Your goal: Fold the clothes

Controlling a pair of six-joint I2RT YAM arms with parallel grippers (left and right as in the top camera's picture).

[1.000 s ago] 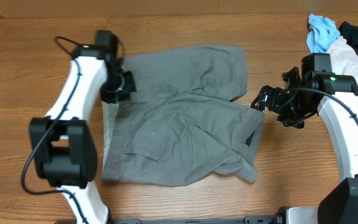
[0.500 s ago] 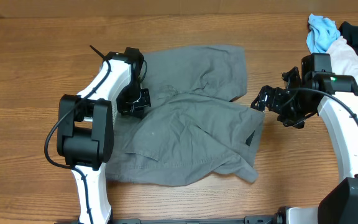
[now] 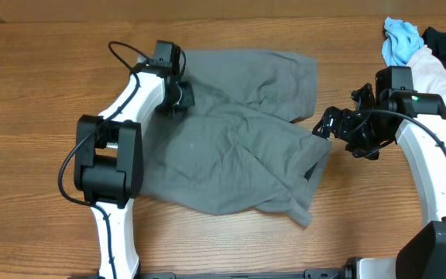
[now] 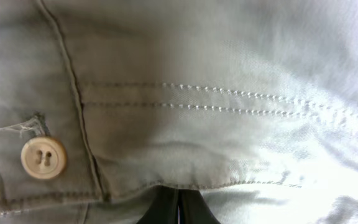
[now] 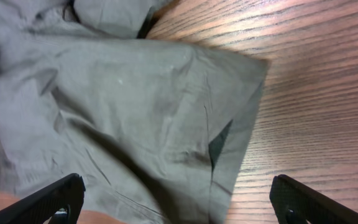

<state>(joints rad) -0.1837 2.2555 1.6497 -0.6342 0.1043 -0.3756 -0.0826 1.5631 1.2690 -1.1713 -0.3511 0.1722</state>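
Nothing legible in any view: no text, label, brand, number or sign. Checked the gray shorts: plain cloth and stitching. Their pale button: unmarked face. The wooden table: grain only.

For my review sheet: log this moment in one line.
left tool: shut on shorts | right tool: open, nothing held | fold: unfinished

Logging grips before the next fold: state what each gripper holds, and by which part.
Left gripper: shut on the gray shorts, at the waistband edge beside the button. Right gripper: open, holding nothing.
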